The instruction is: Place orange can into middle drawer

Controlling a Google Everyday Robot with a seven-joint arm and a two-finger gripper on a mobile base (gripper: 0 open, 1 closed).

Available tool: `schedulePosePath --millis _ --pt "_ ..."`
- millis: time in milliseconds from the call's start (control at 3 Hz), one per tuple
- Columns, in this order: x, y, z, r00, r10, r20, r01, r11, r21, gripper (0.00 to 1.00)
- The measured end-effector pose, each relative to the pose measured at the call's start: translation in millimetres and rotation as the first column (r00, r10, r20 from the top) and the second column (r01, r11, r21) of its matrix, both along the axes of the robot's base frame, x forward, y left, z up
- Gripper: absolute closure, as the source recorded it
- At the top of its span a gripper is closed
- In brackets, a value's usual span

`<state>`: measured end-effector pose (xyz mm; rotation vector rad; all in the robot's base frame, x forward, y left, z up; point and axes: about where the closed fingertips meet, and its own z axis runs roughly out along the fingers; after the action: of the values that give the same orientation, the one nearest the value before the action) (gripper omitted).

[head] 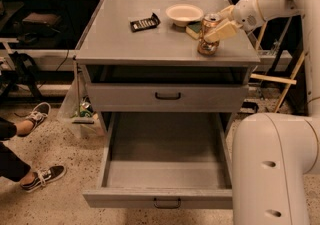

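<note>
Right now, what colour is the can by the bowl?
The orange can is copper-orange with pale mottling and a silver top; the gripper is at it. Camera view.

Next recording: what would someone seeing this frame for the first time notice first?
The cream two-finger gripper reaches in from the upper right, clamped on the small copper-orange metal can near the right front corner of the grey cabinet top. Below, the wide grey middle drawer stands pulled open, and the bulky white robot body fills the lower right.
</note>
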<state>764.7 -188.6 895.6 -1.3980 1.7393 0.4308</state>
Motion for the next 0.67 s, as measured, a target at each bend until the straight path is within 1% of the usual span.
schedulePosePath --millis 333,667 --pt "-8.7 -2.4 6.8 0.9999 0.012 -0.001 -0.012 1.0 -0.011 1.0" --pt "-37.9 -32.0 25.6 0.9999 -0.002 0.01 0.002 1.0 0.009 1.0"
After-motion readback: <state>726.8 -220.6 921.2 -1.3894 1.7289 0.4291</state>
